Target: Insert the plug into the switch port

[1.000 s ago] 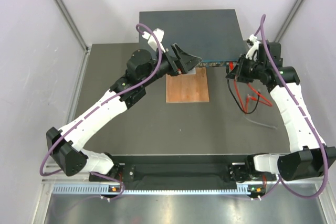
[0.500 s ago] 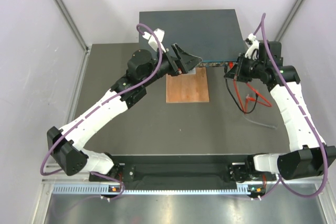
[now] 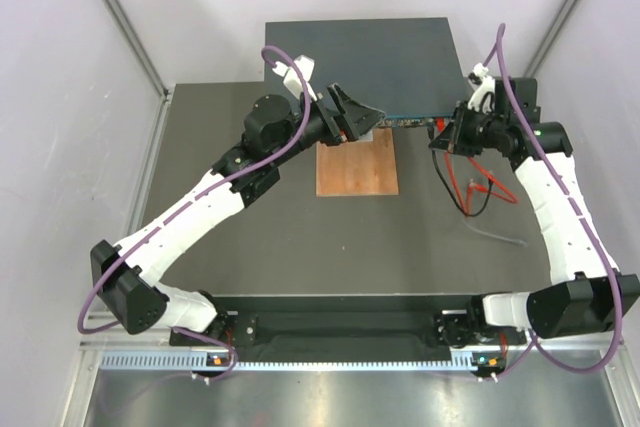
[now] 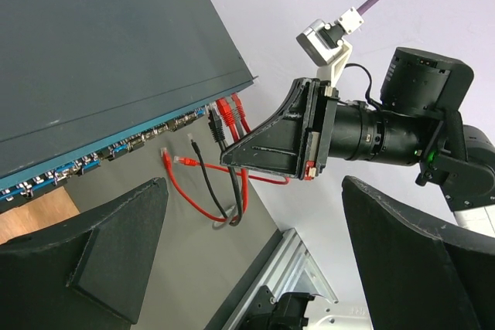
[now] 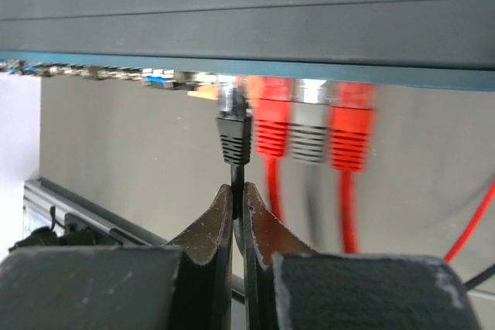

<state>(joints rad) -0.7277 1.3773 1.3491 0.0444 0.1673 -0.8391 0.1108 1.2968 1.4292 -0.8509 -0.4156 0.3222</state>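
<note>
Black ribbed plastic plug [image 5: 233, 138], clear tip at port row of flat dark blue-grey metal switch [image 5: 247, 13], sits just above right gripper [image 5: 238, 192]. Its jaws are clamped on black cable [image 5: 237, 172]. Two red plugs [image 5: 271, 133] seated rightward. Left gripper [image 3: 370, 122] jaws wide apart.

Nothing is reading as text, brand, number or sign in any view. Any print on the switch [image 4: 100, 44] along its front ports is showing too small in the top and left wrist views, and is blurring out in the right wrist view.
</note>
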